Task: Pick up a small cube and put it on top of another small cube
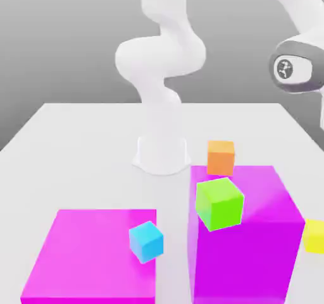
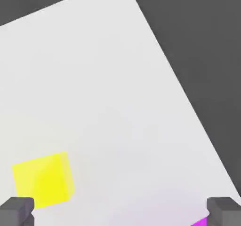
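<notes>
Spreading across most of the exterior view, pale tabletop (image 1: 76,132). Rising from its middle, white arm (image 1: 161,62), bending out through the upper right of the frame. Standing tall at lower right, big magenta block (image 1: 253,246); lying flat at lower left, low magenta block (image 1: 88,258). Sitting against the tall block's upper left corner, lime-green cube (image 1: 219,203). Resting on that block's back edge, orange cube (image 1: 221,157). Perching at the flat block's right edge, blue cube (image 1: 146,241). Sitting at the right edge of the frame, just beside the tall block, small yellow cube (image 1: 314,236) (image 2: 43,180). Spread wide and gripping nothing, fingers (image 2: 16,211) at the hand view's lower corners, yellow cube near one.
</notes>
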`<state>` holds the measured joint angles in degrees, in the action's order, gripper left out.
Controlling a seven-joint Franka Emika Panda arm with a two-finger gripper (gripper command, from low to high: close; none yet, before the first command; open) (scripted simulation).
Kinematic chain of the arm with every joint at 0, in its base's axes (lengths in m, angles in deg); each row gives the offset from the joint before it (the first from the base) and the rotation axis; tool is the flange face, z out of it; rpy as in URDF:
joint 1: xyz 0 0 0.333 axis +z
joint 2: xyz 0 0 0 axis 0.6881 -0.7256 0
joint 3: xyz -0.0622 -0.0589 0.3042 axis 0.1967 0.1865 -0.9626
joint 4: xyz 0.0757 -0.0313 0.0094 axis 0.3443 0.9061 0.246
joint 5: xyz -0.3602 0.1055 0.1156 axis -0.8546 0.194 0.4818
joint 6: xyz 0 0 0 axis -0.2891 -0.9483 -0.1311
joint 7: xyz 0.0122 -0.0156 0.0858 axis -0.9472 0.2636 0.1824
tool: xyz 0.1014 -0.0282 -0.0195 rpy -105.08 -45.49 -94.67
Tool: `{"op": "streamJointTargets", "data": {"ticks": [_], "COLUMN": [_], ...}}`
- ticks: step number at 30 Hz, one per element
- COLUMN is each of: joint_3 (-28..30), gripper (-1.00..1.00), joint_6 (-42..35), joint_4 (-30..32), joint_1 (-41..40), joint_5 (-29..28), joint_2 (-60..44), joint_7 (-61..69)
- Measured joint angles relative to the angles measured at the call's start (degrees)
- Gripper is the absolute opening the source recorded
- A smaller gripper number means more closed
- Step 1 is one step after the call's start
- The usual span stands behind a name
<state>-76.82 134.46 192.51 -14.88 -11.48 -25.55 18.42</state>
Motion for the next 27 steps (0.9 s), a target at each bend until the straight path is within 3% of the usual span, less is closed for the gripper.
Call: {"op": "streamJointTargets", "data": {"ticks": [7,8,15,20,27], "joint_3": [3.13,3.63,3.53,0.57,3.55], "gripper": [0.00,-1.00,-1.00,-1.00,-1.00], "joint_6": [8.91,9.84,9.67,2.55,-12.50], "joint_4": [-1.20,-1.44,-1.41,0.08,-12.50], "joint_1": [5.61,6.03,5.96,3.61,-1.33], "joint_5": [-7.61,-8.02,-8.10,-4.13,-0.21], "joint_2": [-14.67,-15.87,-15.74,-7.21,-9.13], "joint_7": [-2.37,-2.68,-2.73,0.24,2.01]}}
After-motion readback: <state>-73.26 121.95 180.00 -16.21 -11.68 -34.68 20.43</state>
